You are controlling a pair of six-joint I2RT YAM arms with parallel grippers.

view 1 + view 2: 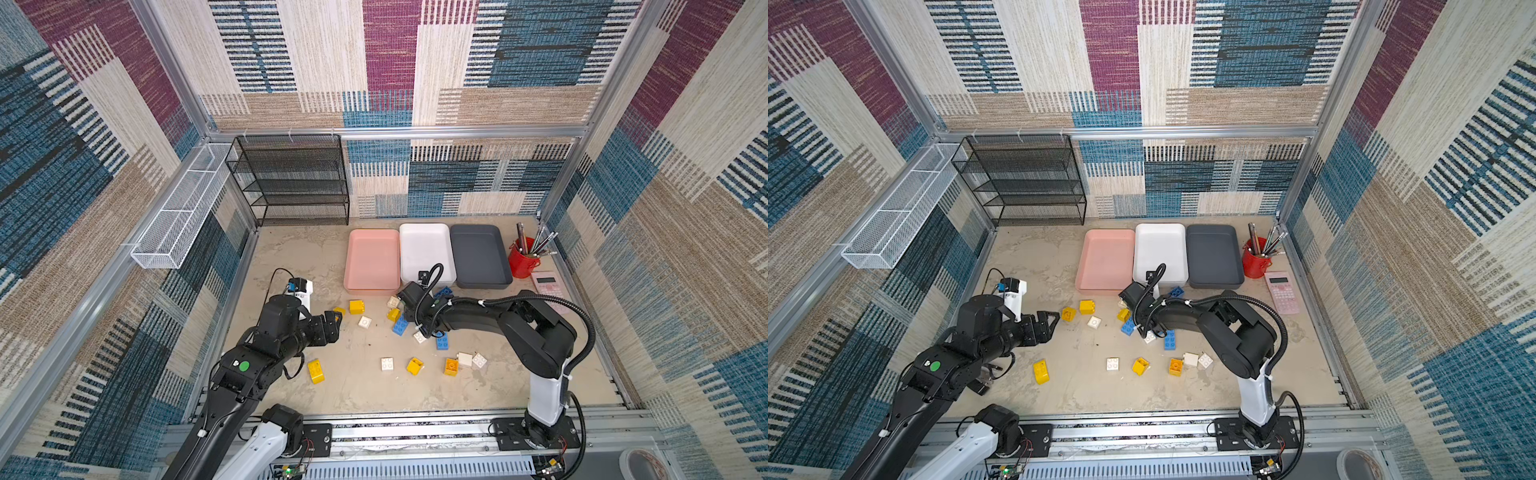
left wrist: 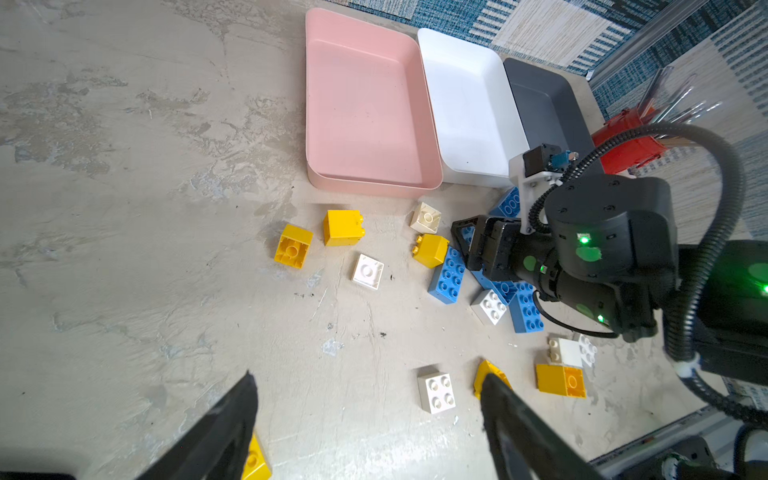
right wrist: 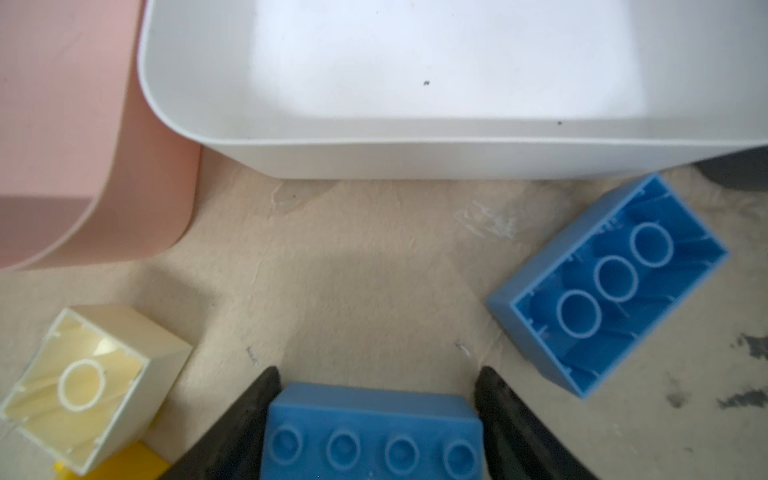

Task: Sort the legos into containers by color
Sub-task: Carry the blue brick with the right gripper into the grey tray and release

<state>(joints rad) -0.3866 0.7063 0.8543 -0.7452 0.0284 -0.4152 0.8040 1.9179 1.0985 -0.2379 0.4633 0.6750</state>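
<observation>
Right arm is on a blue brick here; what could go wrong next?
The right pincer grips the studs-up blue brick only by its short ends, so it might pivot or slip on lifting. The cream brick and a yellow brick lie close beside it and could get knocked.

Left gripper (image 2: 365, 376) hovers wide open; right gripper (image 3: 376, 374), lowered, pinches a blue lego (image 3: 374, 432)
</observation>
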